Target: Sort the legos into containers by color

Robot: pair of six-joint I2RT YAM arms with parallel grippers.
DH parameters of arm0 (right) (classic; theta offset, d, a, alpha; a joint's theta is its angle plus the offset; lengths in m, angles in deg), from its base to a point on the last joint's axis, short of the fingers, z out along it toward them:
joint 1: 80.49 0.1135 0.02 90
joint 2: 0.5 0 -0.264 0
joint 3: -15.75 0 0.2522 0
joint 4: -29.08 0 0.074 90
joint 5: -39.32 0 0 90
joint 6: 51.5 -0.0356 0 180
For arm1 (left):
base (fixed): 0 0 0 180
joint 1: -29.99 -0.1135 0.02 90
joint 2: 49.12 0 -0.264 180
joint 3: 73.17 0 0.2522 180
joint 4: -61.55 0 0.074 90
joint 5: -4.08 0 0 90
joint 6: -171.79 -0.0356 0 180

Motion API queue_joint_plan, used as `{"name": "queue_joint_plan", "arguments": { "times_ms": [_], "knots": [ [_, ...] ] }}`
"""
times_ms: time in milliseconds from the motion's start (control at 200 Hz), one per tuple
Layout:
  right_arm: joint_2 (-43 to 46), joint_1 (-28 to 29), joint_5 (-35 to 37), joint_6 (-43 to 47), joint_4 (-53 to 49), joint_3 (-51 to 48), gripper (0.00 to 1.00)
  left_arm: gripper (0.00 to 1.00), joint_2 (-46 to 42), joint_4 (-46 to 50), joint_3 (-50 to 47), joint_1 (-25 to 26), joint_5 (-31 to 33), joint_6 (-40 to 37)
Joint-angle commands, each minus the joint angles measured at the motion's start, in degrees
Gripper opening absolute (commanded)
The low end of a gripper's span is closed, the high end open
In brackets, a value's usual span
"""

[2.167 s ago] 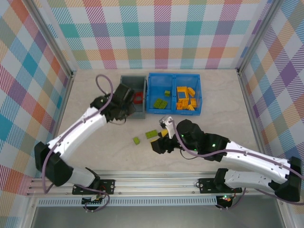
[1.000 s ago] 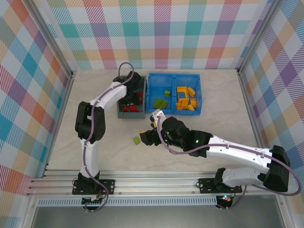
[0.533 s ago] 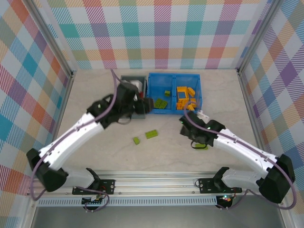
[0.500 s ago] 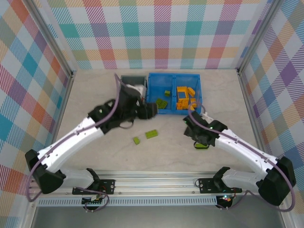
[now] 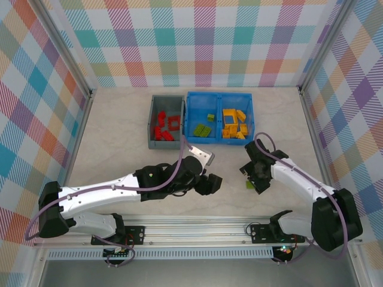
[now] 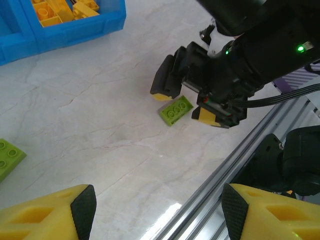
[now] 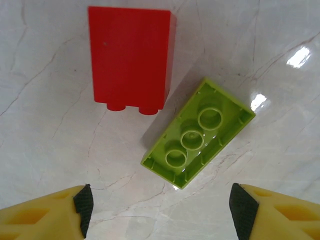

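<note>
Left jaws now off grey bin (image 5: 164, 144)

Overhead view; two wrist views, only the right one low, over a green lego (image 7: 197, 132).

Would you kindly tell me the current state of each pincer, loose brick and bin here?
Left pincer: open, empty.
Right pincer: open, over the green brick, gripping nothing.
Green brick: loose on the table, underside up.
Red brick: on the table, lying on its side.
Second green brick: on the table, studs up.
Grey bin: open, holding red bricks.
Blue bin: open, green bricks left, yellow-orange bricks right.
</note>
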Motion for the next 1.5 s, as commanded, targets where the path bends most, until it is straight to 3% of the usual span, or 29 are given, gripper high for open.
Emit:
{"name": "queue_joint_plan", "arguments": {
  "times_ms": [0,530,1000,1135,1305,1385,1495],
  "knots": [
    [-0.97,-1.12,-1.95,-5.07,1.17,-1.25,0.72,0.69,-0.59,-2.09,-0.78,0.86,2.24,-0.61],
    [-6.81,-6.39,-4.53,-5.07,8.66,-5.24,0.62,0.69,-0.55,-2.28,0.40,1.57,1.80,-0.69],
    [-3.63,-5.59,-4.07,-5.49,9.91,-8.31,0.37,0.69,-1.54,-1.42,0.82,1.78,4.46,-0.75],
    [0.60,0.41,-1.11,-4.88,5.53,-5.58,0.34,0.69,-3.59,3.30,2.07,1.79,11.46,1.39],
    [2.86,18.49,10.76,-4.22,-0.90,4.24,0.33,0.69,-8.16,14.15,5.89,1.83,26.06,6.81],
    [-1.17,23.21,14.67,1.31,-1.08,11.62,0.33,0.69,-8.90,20.08,9.09,1.78,32.19,9.50],
    [-9.64,23.85,13.98,14.33,4.79,21.68,0.36,0.69,-8.62,25.89,12.93,1.63,38.25,11.94]
  ]
}}
